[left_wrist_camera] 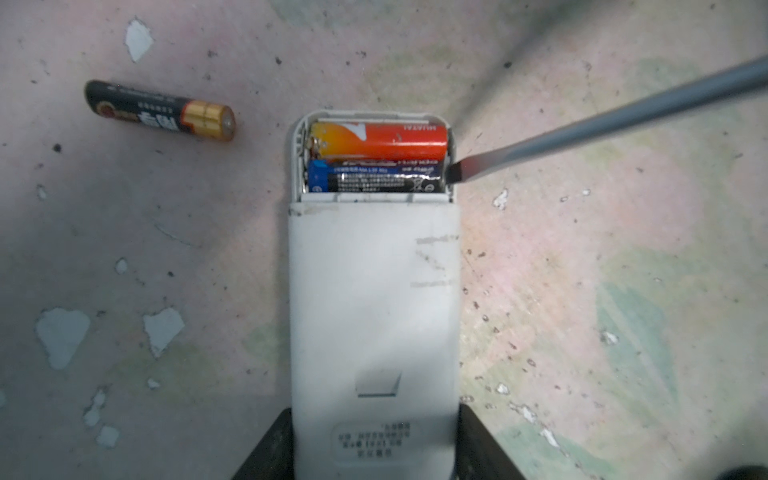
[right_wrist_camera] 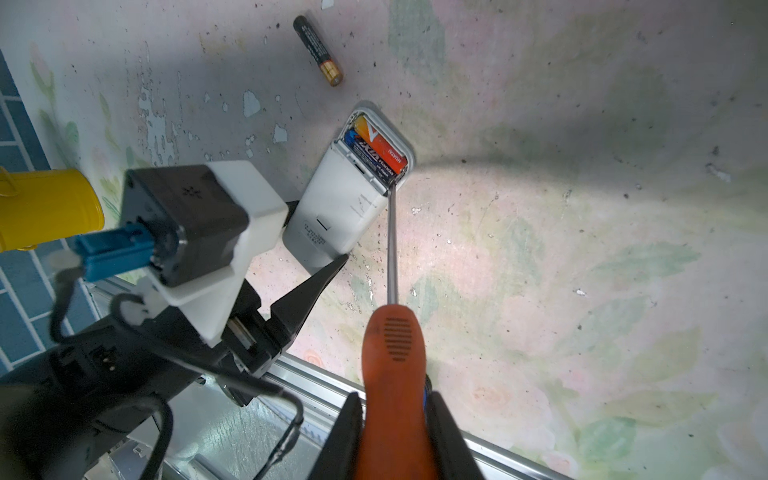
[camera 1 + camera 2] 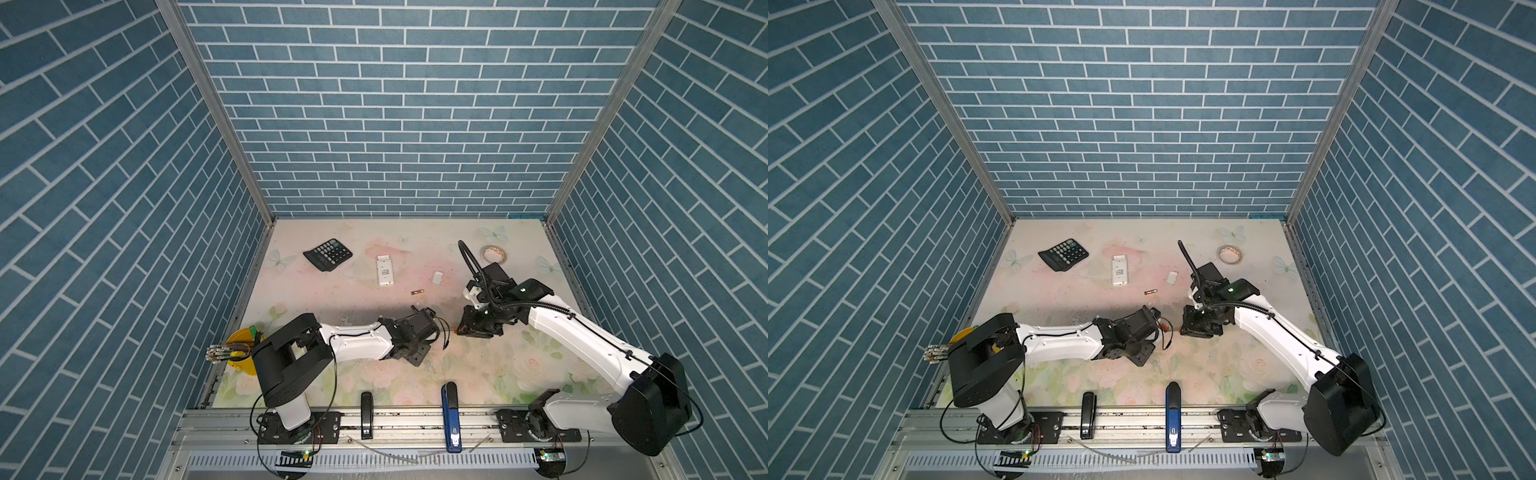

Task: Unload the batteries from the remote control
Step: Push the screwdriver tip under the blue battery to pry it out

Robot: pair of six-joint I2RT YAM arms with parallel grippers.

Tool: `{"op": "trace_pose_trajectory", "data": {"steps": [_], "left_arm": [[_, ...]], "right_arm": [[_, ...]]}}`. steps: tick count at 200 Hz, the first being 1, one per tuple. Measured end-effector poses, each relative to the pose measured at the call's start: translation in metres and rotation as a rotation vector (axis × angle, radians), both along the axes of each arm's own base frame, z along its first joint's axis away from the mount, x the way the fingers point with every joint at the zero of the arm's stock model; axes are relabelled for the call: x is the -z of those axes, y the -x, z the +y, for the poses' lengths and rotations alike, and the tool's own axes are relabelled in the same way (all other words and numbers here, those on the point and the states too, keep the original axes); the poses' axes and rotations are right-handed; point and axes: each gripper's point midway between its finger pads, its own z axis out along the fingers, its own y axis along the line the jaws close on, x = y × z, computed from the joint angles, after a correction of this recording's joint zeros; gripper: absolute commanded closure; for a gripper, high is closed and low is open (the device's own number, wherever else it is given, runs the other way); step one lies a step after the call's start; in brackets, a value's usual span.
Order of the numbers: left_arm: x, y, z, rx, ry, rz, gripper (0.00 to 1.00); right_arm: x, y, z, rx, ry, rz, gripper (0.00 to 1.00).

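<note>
White plastic remote control (image 1: 374,299), clamped by the left gripper (image 1: 374,449), held two cylindrical batteries (image 1: 378,141) lying across its length, while the right gripper (image 2: 397,436) clenched an orange-handled steel screwdriver (image 2: 392,365).

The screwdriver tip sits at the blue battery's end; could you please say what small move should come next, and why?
Probably the right hand should lever the screwdriver gently upward to pry the blue battery up at that end. The tip sits between that battery and the compartment wall, the left hand clamps the remote, and the battery is still seated.
</note>
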Motion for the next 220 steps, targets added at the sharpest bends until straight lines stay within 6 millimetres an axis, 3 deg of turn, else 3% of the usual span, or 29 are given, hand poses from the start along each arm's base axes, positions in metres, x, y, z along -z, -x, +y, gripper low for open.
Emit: {"op": "trace_pose_trajectory", "data": {"steps": [220], "left_arm": [[0.0002, 0.0002, -0.0001, 0.0, 0.0, 0.0, 0.73]], "right_arm": [[-0.0024, -0.0004, 0.0026, 0.04, -0.012, -0.002, 1.0]]}}
